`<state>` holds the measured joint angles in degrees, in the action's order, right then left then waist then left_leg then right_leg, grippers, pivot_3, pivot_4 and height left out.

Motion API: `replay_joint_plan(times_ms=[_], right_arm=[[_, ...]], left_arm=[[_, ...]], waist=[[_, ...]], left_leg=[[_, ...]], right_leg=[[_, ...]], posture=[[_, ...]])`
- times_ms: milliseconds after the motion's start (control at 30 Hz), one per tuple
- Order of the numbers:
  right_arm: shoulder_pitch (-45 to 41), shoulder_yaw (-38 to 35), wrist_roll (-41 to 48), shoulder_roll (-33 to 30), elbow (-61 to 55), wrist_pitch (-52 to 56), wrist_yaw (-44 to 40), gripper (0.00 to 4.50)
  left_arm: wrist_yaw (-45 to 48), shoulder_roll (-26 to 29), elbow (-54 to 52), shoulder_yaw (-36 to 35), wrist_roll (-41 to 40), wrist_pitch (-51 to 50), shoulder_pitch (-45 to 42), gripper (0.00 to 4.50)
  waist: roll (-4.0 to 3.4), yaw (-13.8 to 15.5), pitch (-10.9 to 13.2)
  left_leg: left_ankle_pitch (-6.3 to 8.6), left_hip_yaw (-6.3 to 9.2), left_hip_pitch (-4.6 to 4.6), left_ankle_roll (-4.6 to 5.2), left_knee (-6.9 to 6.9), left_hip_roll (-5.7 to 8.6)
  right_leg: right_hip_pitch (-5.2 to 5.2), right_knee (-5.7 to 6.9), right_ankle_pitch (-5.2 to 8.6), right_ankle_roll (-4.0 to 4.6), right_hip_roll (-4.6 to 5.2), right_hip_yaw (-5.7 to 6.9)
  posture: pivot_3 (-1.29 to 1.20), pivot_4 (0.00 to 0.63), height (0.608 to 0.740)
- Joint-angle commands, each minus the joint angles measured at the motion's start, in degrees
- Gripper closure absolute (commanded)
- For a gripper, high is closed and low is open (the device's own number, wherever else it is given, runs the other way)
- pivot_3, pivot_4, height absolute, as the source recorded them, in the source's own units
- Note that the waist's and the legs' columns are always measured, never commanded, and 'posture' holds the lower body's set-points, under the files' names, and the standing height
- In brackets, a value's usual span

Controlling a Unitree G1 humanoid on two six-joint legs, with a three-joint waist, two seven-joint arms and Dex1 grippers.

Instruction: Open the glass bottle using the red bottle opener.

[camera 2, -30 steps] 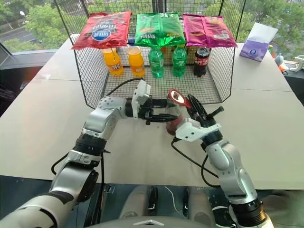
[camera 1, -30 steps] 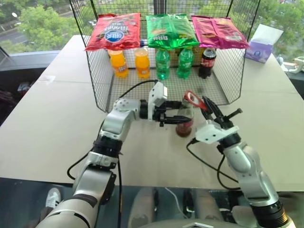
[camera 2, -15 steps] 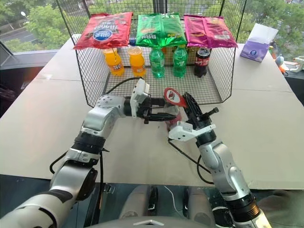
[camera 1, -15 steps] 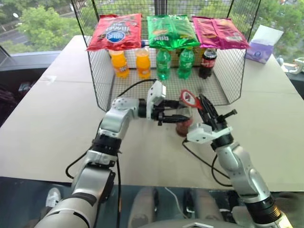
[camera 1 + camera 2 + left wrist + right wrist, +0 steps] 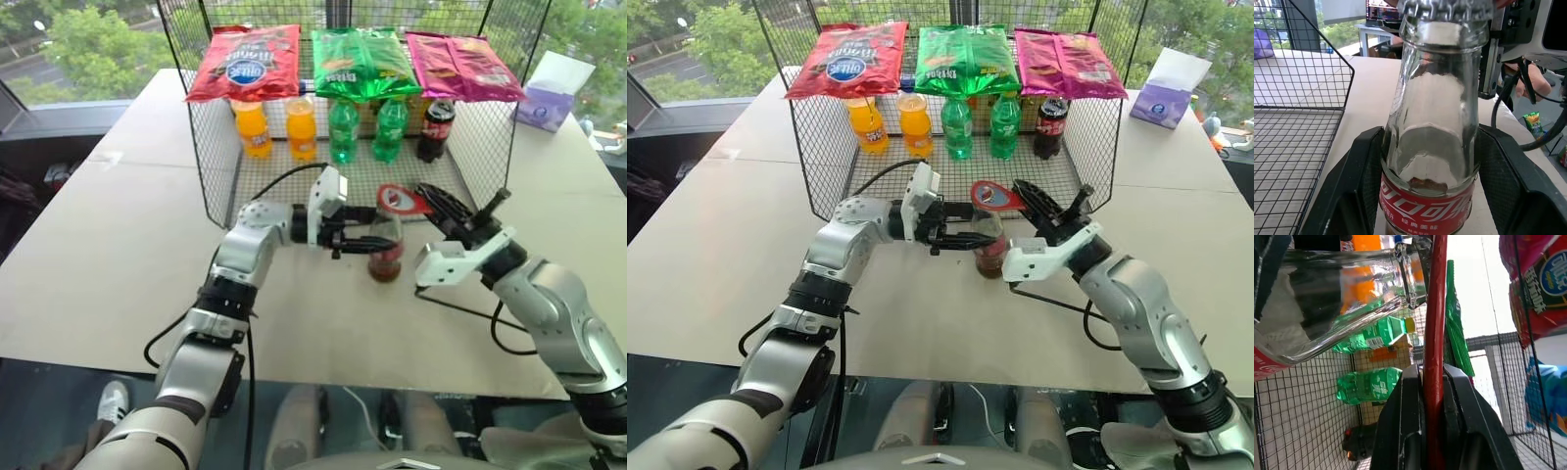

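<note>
Left tool [image 5: 355,233] has its two black fingers [image 5: 1359,181] about half spread, clamped round the body of the glass bottle [image 5: 385,245] at the top edge of the red label. The bottle stands upright on the tabletop [image 5: 118,245] between the two tools, just in front of the wire basket [image 5: 217,166].

Glass is stiff, smooth and slick, and breakable. It looks under half full of dark drink, so probably moderate weight, bottom-heavy. A hold on the wide labelled body seems right: the label likely gives more friction than bare glass, and the narrow neck stays free. The crimped metal cap [image 5: 1447,11] is on.

Right of the bottle, the right tool [image 5: 436,204] is fully closed, pinching the handle of the red bottle opener [image 5: 400,199]. In the right wrist view the opener runs edge-on straight out between the fingers [image 5: 1408,431]. It is flat and looks rigid and light, so a handle-end grip should give leverage. Its ring head sits over the bottle top, just left of that tool; whether it has hooked the cap edge, can't tell.

Risks, as I judge them: the bottle twisting or tipping in the left tool under the prying force, or the thin opener slipping sideways.
</note>
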<state>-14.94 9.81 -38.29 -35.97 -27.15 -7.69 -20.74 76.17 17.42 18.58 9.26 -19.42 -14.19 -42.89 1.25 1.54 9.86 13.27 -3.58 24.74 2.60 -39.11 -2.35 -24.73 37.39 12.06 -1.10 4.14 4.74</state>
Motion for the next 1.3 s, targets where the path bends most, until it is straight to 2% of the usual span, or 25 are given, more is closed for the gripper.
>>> replay_joint_plan(times_ms=[33, 533, 867, 1167, 1300], right_arm=[[-2.6, -0.4, 0.7, -1.1, -1.1, -0.6, -3.5, 4.50], [0.1, -4.7, 3.5, -5.4, -1.5, -2.1, -6.3, 4.50], [-3.4, -5.9, 7.2, -9.2, -1.6, -2.3, -11.6, 4.50], [-7.4, -6.3, 9.1, -3.1, -3.8, 4.0, -12.5, 4.50], [-8.4, -10.0, 13.5, 3.4, -7.6, 16.8, -12.9, 4.50]], left_arm=[[0.1, -0.9, -0.7, 1.1, 0.7, 2.1, -1.4, 2.29], [0.0, -0.9, -1.7, 1.8, 1.0, 1.1, -2.9, 2.29], [1.1, -1.1, 0.8, 2.6, 1.7, 2.2, -4.3, 2.29], [1.2, -1.2, 0.7, 1.9, 1.2, 2.5, -3.9, 2.29], [0.6, -1.0, -0.3, 1.6, 0.9, 2.2, -3.4, 2.29]], waist=[[0.00, 0.2, 0.0], [-0.01, 0.9, 0.0], [0.02, -0.1, 0.0], [0.02, -0.1, 0.0], [0.01, -0.1, 0.0]], left_leg=[[0.01, 0.00, 0.01, 0.01, 0.00, 0.01], [0.04, -0.03, 0.06, 0.07, -0.02, 0.07], [0.05, -0.05, 0.00, 0.08, 0.00, 0.00], [0.05, -0.07, 0.03, 0.08, 0.00, 0.03], [0.05, -0.07, 0.04, 0.08, 0.00, 0.02]], right_leg=[[0.00, 0.00, 0.00, 0.00, 0.00, 0.00], [0.00, -0.09, 0.00, 0.00, 0.01, -0.01], [-0.01, -0.09, 0.00, 0.00, -0.11, -0.01], [-0.01, -0.12, 0.00, -0.01, -0.09, -0.03], [-0.01, -0.11, -0.01, -0.01, -0.09, -0.03]], posture=[[0.00, 0.150, 0.740], [0.00, 0.150, 0.740], [0.00, 0.150, 0.740], [0.00, 0.150, 0.740], [0.00, 0.150, 0.740]])
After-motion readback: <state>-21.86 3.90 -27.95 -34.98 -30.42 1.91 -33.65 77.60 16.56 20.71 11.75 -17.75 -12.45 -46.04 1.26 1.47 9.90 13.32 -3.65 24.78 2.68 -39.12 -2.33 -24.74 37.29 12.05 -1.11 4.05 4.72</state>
